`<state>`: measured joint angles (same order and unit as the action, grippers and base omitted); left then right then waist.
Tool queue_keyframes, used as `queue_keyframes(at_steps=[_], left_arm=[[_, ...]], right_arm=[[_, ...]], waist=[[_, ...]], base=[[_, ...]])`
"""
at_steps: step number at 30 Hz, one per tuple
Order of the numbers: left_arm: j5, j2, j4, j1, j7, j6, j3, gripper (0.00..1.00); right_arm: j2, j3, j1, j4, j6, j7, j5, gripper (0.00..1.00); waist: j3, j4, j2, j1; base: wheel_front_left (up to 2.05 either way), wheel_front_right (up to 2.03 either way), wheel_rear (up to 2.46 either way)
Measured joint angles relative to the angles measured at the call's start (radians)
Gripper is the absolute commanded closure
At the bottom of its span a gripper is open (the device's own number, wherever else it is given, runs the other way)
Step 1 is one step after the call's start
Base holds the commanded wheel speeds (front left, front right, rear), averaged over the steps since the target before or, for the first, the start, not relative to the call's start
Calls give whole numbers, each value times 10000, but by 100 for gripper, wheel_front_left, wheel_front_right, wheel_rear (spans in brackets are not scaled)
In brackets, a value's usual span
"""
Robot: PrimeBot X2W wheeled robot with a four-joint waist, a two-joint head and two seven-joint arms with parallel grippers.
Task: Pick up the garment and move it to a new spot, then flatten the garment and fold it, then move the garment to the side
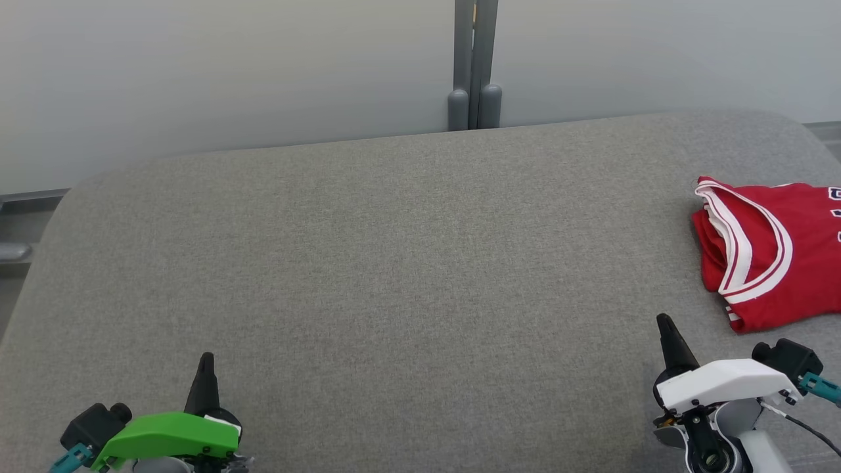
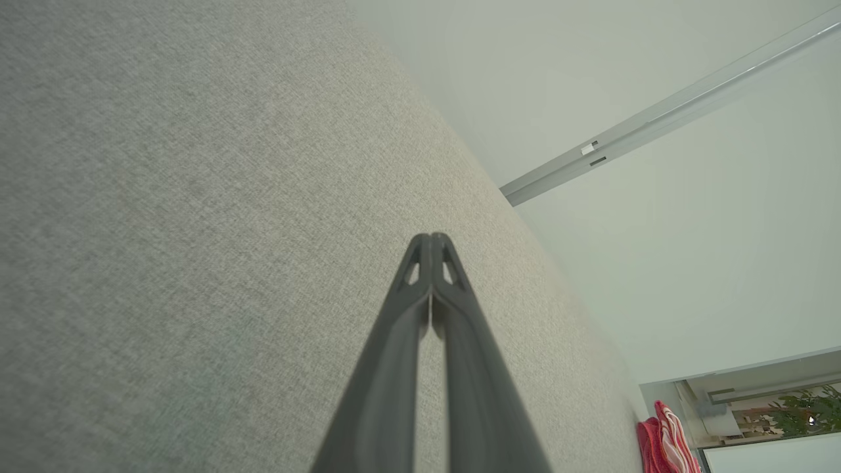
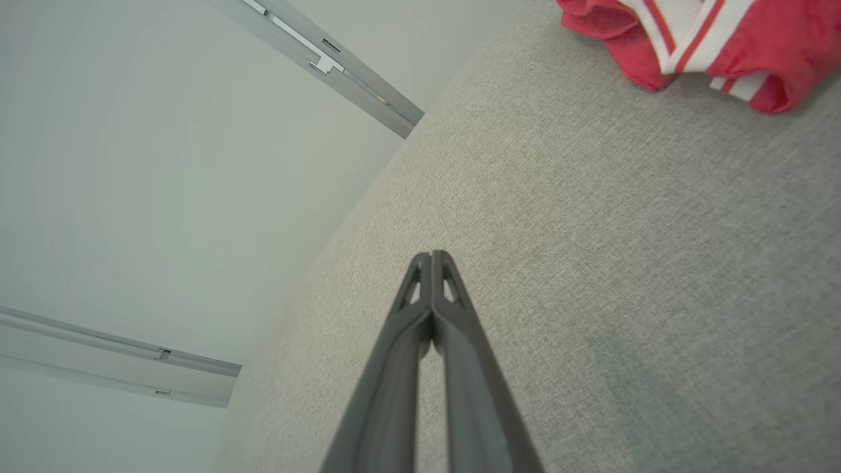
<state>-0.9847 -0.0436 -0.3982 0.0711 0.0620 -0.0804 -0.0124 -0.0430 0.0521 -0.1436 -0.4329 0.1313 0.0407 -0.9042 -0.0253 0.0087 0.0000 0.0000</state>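
Head view: a wide grey fabric-covered surface [image 1: 394, 263] runs up to a pale wall [image 1: 197, 66], and a grey upright post [image 1: 474, 66] stands behind its far edge. The garment [image 1: 769, 249] — a red jersey with white-and-red striped trim — lies folded in a compact bundle at the surface's right side, partly cut off by the picture's right edge. The left tool [image 1: 206, 360], under a green cover, sits at the lower left. Its dark fingers are pressed together into a single point and grip nothing. The right tool [image 1: 665, 323], under a white cover, sits at the lower right, its fingers likewise closed tight with nothing between them. Its tip is near the garment's near-left corner but apart from it.

Left wrist view: the left tool [image 2: 431, 238] points along the bare grey surface [image 2: 164, 230], both fingers meeting at their tips, empty. The garment [image 2: 663, 440] shows as a small red and white patch at the lower right, well apart from the tool. A pale metal rail [image 2: 657, 125] crosses the wall, and a green plant [image 2: 805, 410] shows through an opening in the lower right corner.

Right wrist view: the right tool [image 3: 431, 256] points across the surface [image 3: 624, 263], fingers closed on each other — nothing held. The garment [image 3: 723, 33] lies at the top right, red cloth and striped trim resting on the grey fabric, clear of the fingertips. Two pale rails [image 3: 328, 66] run across the wall on the left.
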Motion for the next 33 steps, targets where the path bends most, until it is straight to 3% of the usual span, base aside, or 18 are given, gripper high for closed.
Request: queue_keyframes(at_steps=[33], left_arm=[[-3325,-12,644,334,-842,-253,-470,100]], right_arm=[[-21,443,-5,784,-8,-934,-3733,100]], waist=[[133,-40,0,0]], base=[[0,0,0]])
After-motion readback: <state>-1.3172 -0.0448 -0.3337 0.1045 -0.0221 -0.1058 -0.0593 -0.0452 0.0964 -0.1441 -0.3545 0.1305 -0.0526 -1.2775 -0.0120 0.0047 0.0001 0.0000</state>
